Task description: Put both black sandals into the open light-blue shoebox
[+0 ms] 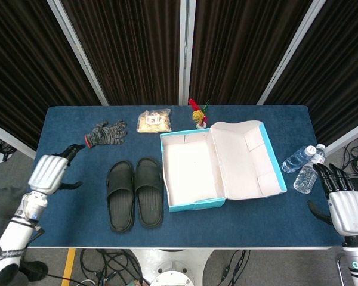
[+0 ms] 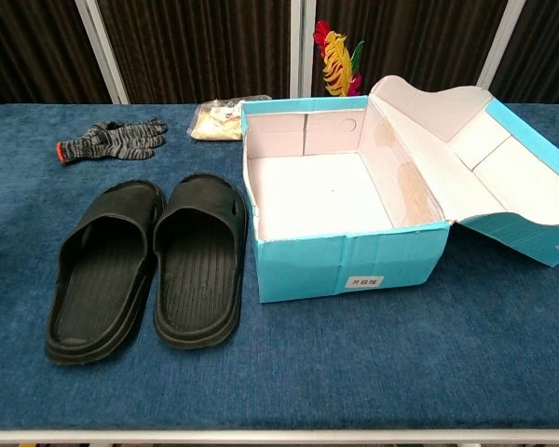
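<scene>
Nearby, a glove (image 1: 105, 133) and snack bag (image 1: 154, 121) lie behind the sandals (image 1: 135, 193).

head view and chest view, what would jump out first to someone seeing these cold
The open light-blue cardboard shoebox stands out at the middle of the blue table, its lid flipped back to the right and its inside empty. Just left of it lies the pair of black rubber sandals, side by side on the cloth. The left hand hovers over the table's left edge, holding nothing.
</scene>
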